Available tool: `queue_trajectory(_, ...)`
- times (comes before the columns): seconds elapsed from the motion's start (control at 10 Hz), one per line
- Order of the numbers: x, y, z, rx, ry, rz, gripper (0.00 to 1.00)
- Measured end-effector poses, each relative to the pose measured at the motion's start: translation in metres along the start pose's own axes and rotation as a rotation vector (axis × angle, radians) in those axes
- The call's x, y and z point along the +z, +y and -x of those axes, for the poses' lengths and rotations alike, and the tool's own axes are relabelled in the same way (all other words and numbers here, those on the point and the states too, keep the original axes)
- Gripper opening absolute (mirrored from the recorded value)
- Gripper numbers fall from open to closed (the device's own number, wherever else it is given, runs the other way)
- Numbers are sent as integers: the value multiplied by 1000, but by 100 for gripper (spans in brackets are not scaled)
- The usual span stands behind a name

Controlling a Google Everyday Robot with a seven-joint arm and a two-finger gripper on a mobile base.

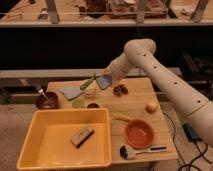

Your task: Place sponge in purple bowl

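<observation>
Camera view: gripper (107,77) jaws grip sponge (104,83) above desk (145,95), apparently for transfer to purple bowl (47,101).

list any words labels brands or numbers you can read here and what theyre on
None: no readable text, label, brand or number shows anywhere.
Wooden table, yellow plastic tub, round orange bowl, small dark purple bowl: no markings visible.
White robot arm: only dark dots, no lettering.
The gripper, over the table's back edge, holds the flat blue-grey sponge, which is plain.
</observation>
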Motion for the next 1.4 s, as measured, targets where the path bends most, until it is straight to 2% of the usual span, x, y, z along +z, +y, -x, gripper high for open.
queue_trajectory(0.3, 17, -57, 51, -120, -71, -33, 18)
queue_trajectory(0.6, 41, -111, 96, -207, -111, -46, 18)
queue_trajectory(1.1, 44, -117, 102, -219, -110, -46, 18)
queue_trajectory(1.2, 45, -117, 100, -219, -91, -54, 18)
queue_trajectory(1.4, 60, -123, 104, -231, -50, -86, 18)
